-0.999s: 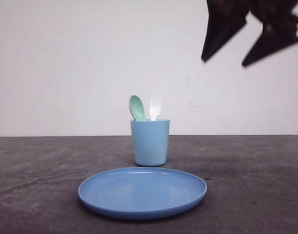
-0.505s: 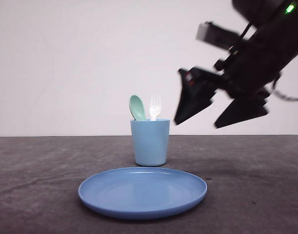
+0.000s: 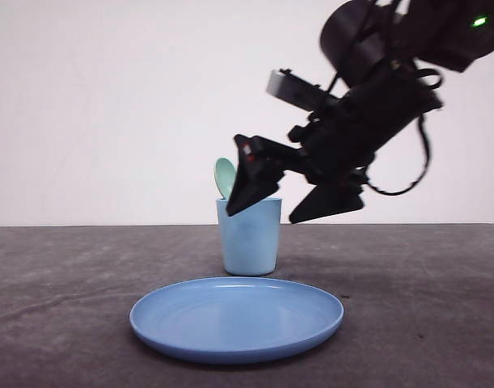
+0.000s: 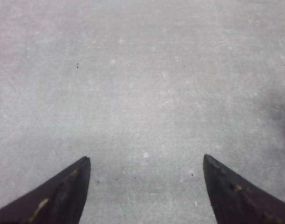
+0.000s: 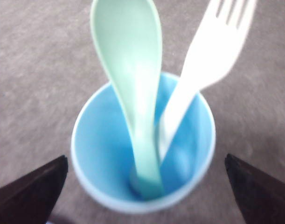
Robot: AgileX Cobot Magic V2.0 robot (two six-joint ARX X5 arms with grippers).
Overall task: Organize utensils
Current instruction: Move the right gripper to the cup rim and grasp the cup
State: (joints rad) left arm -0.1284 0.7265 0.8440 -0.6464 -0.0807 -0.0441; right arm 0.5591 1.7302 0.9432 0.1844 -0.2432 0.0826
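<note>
Right gripper jaws are spreading wide, holding nothing, tips angling down-left, hanging just over the rim of the cup; the left tip is overlapping the cup's top in the front view. In the right wrist view the right gripper is straddling the cup, both utensils sitting between the tips, untouched. Spoon and fork are standing handle-down inside the cup, long axes near upright, spoon bowl and fork tines pointing up, spoon left of fork. Spoon bowl is poking above the rim. Plate is lying on the counter nearer than the cup. Left gripper jaws are gaping wide over bare counter.
</note>
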